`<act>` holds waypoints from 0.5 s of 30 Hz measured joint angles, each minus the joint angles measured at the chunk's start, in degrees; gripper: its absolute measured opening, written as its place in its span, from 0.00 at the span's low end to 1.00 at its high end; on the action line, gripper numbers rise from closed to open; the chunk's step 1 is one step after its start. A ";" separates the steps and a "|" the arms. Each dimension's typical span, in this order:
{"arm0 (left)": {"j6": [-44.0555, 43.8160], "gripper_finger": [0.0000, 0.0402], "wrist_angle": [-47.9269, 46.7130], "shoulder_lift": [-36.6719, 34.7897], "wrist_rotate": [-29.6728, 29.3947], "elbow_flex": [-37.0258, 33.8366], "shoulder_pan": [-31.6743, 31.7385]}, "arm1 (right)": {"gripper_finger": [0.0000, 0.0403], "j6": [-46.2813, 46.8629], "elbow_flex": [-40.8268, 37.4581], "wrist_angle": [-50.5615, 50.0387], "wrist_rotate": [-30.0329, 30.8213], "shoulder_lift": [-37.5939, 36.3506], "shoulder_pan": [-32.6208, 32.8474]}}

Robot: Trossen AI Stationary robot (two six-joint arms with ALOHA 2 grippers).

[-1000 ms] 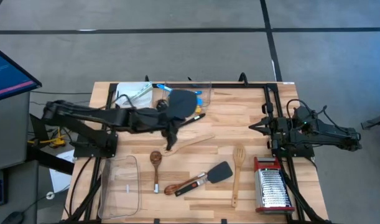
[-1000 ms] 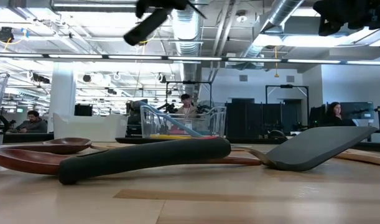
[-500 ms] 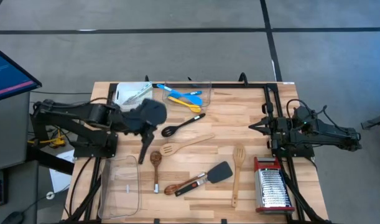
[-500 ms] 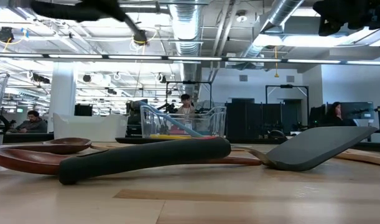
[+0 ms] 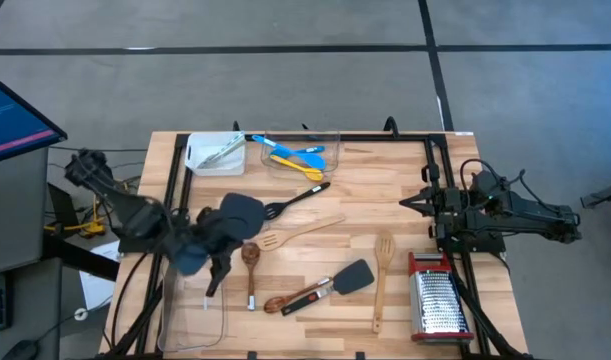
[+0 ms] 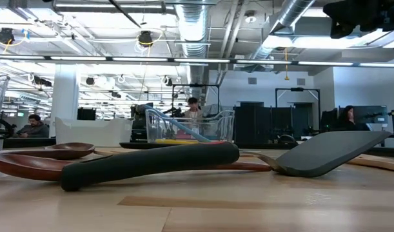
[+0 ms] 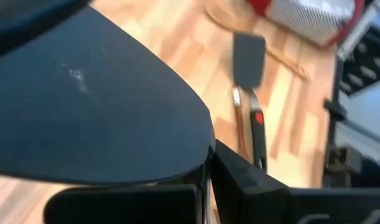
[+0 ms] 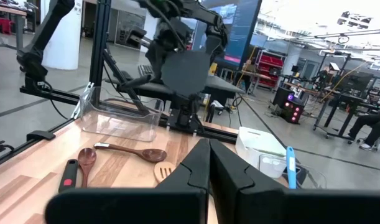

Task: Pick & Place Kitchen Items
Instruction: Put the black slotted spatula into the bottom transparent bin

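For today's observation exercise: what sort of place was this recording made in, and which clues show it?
Probably a robotics lab in an open industrial hall, not a kitchen. Exposed ceiling ducts run overhead, people sit at workstations behind, and a wooden table carries two mounted arms among scattered utensils.

The wooden table (image 5: 365, 190) carries a white tray (image 5: 215, 153) and a clear tub (image 5: 303, 150) along its far edge, and a second clear tub (image 5: 192, 300) at the near left. At centre lie a black slotted spoon (image 5: 294, 199), wooden spoons (image 5: 250, 270), a wooden slotted spatula (image 5: 383, 280) and a grey spatula (image 5: 330, 286). A steel grater (image 5: 437, 297) lies at the near right.
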 joint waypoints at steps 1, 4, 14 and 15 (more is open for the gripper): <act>-2.50 0.01 -0.05 -0.08 -2.92 -0.69 -1.44 | 0.00 0.00 0.00 -0.02 0.00 0.00 0.00; -11.85 0.01 -0.10 -0.12 -6.41 -3.53 -4.88 | 0.00 0.00 0.00 -0.17 0.00 0.00 0.02; -29.35 0.01 -0.11 2.33 -0.34 -12.52 -12.34 | 0.00 0.00 0.00 -0.24 -0.02 0.02 0.07; -29.97 0.01 -0.45 2.33 0.03 -12.71 -12.99 | 0.00 0.00 0.00 -0.24 -0.02 0.02 0.07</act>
